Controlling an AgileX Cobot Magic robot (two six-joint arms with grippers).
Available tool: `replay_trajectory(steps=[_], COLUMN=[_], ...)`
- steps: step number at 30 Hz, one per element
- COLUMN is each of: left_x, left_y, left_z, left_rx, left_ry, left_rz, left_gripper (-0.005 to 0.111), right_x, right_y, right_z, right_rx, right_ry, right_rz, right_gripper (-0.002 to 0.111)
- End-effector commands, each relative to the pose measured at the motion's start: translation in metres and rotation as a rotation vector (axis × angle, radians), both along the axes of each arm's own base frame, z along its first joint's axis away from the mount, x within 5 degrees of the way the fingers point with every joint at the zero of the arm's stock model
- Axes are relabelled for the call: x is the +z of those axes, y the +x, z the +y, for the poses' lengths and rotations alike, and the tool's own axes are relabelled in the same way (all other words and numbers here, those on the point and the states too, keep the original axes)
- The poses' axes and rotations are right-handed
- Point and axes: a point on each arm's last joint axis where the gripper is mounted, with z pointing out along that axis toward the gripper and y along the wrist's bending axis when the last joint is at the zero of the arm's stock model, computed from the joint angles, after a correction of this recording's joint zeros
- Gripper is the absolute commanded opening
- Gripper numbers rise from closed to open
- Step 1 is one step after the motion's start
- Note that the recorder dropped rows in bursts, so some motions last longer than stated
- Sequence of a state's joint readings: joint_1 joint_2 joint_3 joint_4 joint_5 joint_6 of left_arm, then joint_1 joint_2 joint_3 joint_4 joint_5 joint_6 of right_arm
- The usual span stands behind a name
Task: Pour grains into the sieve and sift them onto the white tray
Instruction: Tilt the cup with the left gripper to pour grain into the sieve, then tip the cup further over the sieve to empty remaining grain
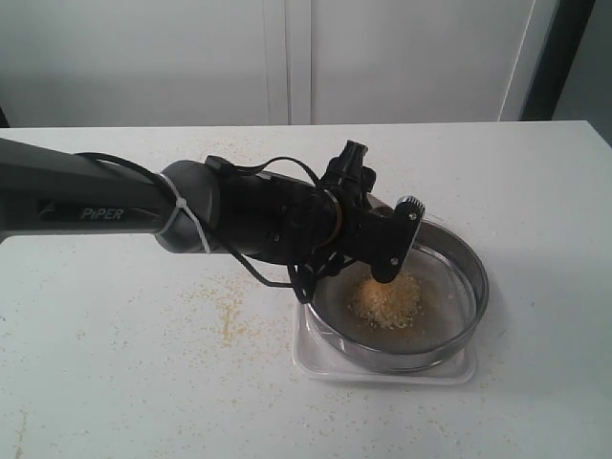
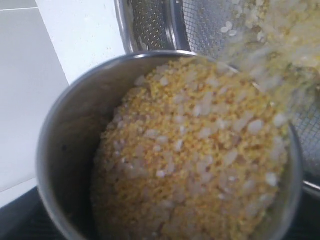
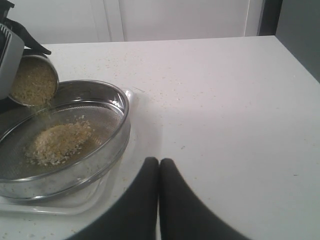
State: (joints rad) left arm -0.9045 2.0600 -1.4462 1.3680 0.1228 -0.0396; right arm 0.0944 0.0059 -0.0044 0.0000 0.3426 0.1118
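White table [image 1: 115, 363]: left gripper [image 1: 387, 251] clamps tilted cup [image 2: 65, 150] over sieve [image 3: 102, 155]; tip slowly, keep grains [image 3: 57, 142] centred. Right gripper [image 3: 159, 167] closed, empty.

On table [image 1: 535, 191], rt of centre, white tray [image 1: 316, 368] is lying w/ sieve [image 1: 478, 287] sitting on it. Pile of grains [image 1: 387, 301] is sitting in sieve's middle. Above sieve's left part, steel cup [image 2: 65, 150] is tilting, more grains inside. To tray's left, stray grains [image 1: 229, 316] are lying on tabletop.

Falling grains [image 2: 280, 50] are blurred; the sieve [image 1: 448, 285] hides most of the white tray [image 1: 316, 363]
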Motion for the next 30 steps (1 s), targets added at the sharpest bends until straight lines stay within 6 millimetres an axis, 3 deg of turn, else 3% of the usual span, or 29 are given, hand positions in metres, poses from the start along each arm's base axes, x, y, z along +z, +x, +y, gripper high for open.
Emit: replay_trajectory(steps=[1, 22, 30], left_x=[0.009, 0.010, 0.013], left_y=[0.000, 0.003, -0.010], left_z=[-0.002, 0.002, -0.010], left_rx=[-0.015, -0.007, -0.061], left_ry=[0.005, 0.063, 0.114], left_rz=[-0.039, -0.095, -0.161], left_gripper=[0.000, 0.000, 0.000], right_x=[-0.001, -0.001, -0.001], right_y=[0.000, 0.000, 0.000], right_z=[0.000, 0.000, 0.000], right_rx=[0.005, 0.005, 0.005], right_ry=[-0.009, -0.009, -0.009], right_rz=[-0.005, -0.005, -0.005], right_gripper=[0.000, 0.000, 0.000])
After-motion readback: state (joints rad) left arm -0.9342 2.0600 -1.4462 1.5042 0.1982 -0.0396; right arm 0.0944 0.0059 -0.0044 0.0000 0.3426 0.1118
